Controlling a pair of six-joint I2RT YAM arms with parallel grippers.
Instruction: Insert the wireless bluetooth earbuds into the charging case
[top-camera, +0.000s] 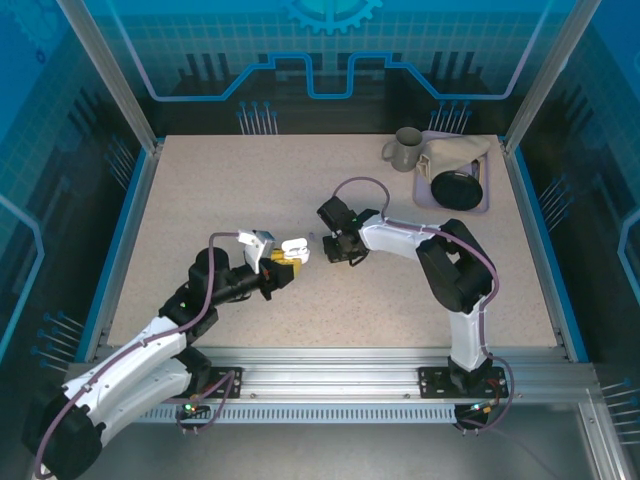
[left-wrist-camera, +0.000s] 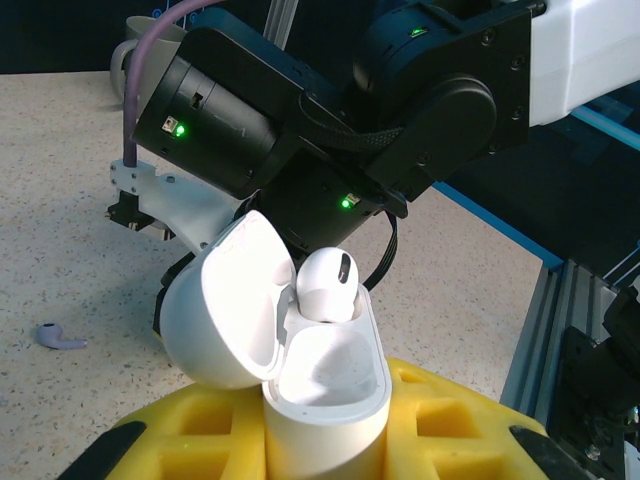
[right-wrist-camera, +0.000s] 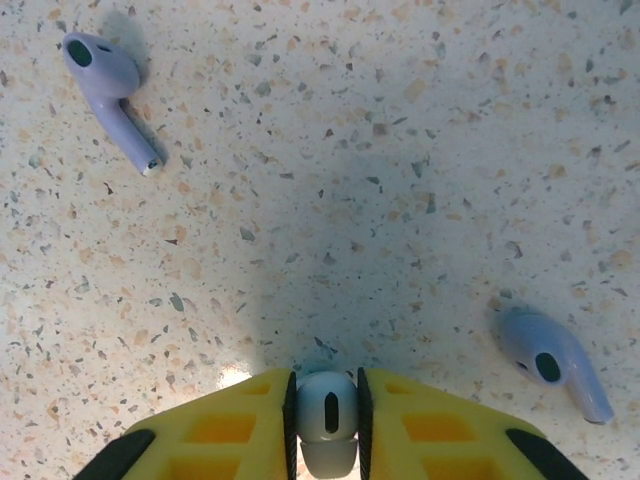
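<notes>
- Tabletop (top-camera: 200, 200): a tray (top-camera: 488, 206) sits at its far right corner.
- Left gripper (left-wrist-camera: 325, 435) is clamped on the open case (left-wrist-camera: 330, 375) near the tabletop's middle.
- Right gripper (right-wrist-camera: 327, 393), near the case, pinches a white earbud (right-wrist-camera: 327, 418).
- Second white earbud (left-wrist-camera: 325, 285) sits in the case.
- A lavender earbud (right-wrist-camera: 110, 85) lies on the tabletop, well apart from another lavender earbud (right-wrist-camera: 555, 360).
</notes>
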